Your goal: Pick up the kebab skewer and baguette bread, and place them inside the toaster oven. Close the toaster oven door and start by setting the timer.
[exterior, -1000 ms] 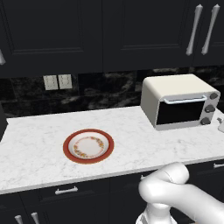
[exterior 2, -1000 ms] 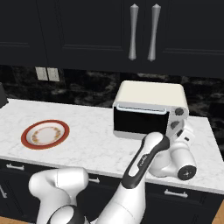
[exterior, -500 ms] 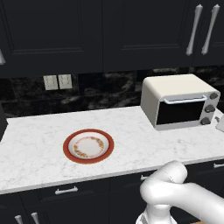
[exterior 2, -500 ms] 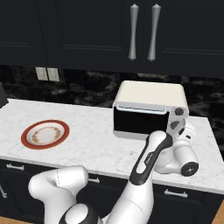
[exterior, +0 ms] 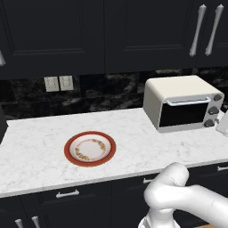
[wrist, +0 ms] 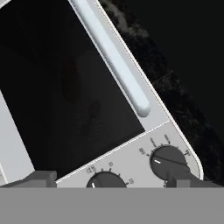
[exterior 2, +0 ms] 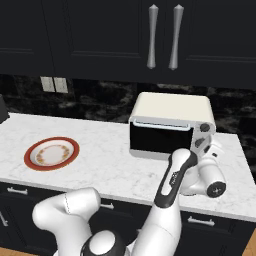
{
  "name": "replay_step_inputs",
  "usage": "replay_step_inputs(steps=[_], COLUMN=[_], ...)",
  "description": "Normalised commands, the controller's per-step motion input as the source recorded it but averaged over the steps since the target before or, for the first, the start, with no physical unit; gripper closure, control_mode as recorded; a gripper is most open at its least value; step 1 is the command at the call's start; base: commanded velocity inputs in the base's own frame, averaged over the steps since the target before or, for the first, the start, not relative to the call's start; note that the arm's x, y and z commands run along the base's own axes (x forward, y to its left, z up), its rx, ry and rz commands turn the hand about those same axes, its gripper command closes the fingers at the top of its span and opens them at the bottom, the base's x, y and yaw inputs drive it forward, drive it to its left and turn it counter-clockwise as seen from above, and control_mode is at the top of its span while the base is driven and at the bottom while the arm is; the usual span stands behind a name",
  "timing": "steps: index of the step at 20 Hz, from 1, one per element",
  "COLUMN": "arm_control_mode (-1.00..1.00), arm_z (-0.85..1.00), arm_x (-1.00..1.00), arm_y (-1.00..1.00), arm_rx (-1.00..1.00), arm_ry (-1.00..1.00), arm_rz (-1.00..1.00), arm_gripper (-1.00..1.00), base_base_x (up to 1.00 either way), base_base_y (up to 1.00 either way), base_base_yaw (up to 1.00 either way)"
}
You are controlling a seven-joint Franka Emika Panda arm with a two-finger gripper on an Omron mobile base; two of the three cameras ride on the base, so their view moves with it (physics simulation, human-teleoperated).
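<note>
The cream-white toaster oven (exterior: 178, 91) (exterior 2: 172, 107) stands at the right of the marble counter. Its dark glass door (exterior: 182, 113) (exterior 2: 160, 140) (wrist: 65, 87) is shut, with the silver handle (wrist: 113, 57) along its top edge. My gripper (exterior 2: 206, 146) (wrist: 113, 178) hovers open just in front of the knob column on the oven's right side. Its two dark fingertips (wrist: 43, 177) straddle a lower knob (wrist: 105, 180), and another knob (wrist: 168, 162) sits beside it. The kebab skewer and the baguette bread are hidden. The jaws hold nothing.
A red-rimmed plate (exterior: 90, 148) (exterior 2: 52, 153) lies bare on the counter's left half. Dark upper cabinets with silver handles (exterior 2: 162, 37) hang above the oven. My white forearm (exterior 2: 175, 175) crosses the counter's front edge toward the oven.
The forearm and wrist have edged slightly up and right beside the oven's knobs. The jaws stay as wide as before, and the oven and plate have not moved.
</note>
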Motion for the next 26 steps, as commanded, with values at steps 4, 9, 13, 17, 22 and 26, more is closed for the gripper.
replay_step_inputs(steps=[4, 9, 13, 17, 22, 26], arm_control_mode=[-1.00, -1.00, -1.00, -1.00, -1.00, -1.00], arm_z=[-0.18, -0.21, -0.15, -0.15, -0.12, -0.14], arm_x=[0.25, 0.25, 0.28, 0.31, 0.27, 0.15], arm_y=[-0.03, -0.15, -0.16, -0.16, -0.19, -0.11], arm_rx=[-0.04, -0.07, -0.04, -0.04, -0.02, 0.00], arm_ry=[0.00, 0.00, 0.00, 0.00, 0.00, 0.00], arm_rz=[0.00, 0.00, 0.00, 0.00, 0.00, 0.00], arm_gripper=[-1.00, -1.00, -1.00, -1.00, -1.00, -1.00], base_base_x=[0.00, 0.00, 0.00, 0.00, 0.00, 0.00], base_base_y=[0.00, 0.00, 0.00, 0.00, 0.00, 0.00], base_base_yaw=[0.00, 0.00, 0.00, 0.00, 0.00, 0.00])
